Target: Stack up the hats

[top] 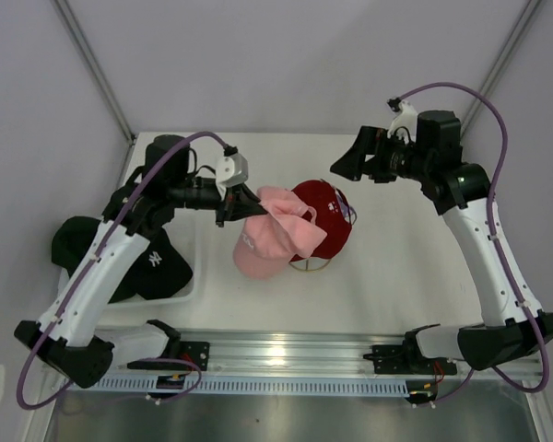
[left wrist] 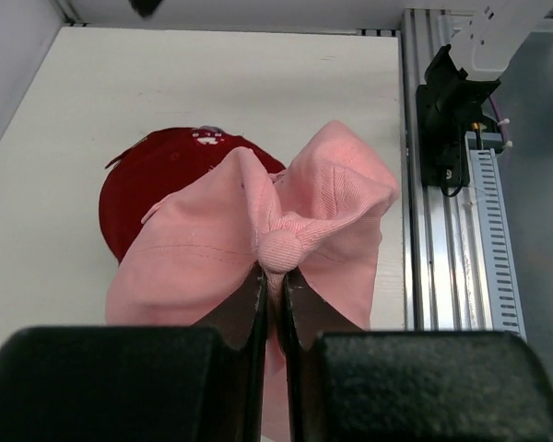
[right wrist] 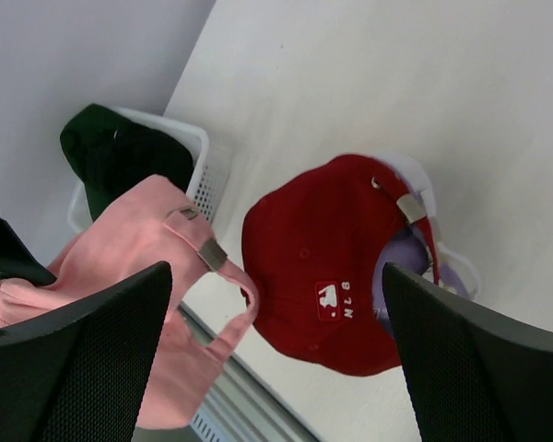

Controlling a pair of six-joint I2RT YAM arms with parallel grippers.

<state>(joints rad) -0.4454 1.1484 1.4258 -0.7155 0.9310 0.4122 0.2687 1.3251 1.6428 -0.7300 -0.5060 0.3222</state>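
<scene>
My left gripper [top: 242, 204] [left wrist: 275, 276] is shut on the crown button of the pink cap [top: 272, 235] [left wrist: 332, 212] and holds it in the air, its fabric bunched. The pink cap hangs just left of and partly over the red cap [top: 324, 216] [left wrist: 157, 175] [right wrist: 323, 258]. The red cap sits on top of the lavender cap [right wrist: 405, 253], which peeks out under its back. My right gripper [top: 346, 166] [right wrist: 276, 350] is open and empty, raised above and to the right of the red cap. The black cap [top: 161, 265] and the dark green cap [top: 78, 241] lie in the tray.
The white plastic tray [top: 192, 287] [right wrist: 198, 147] stands at the left, beside the left arm. A thin gold wire stand [top: 306, 267] shows under the red cap's near edge. The aluminium rail [top: 286, 354] [left wrist: 452, 276] runs along the near table edge.
</scene>
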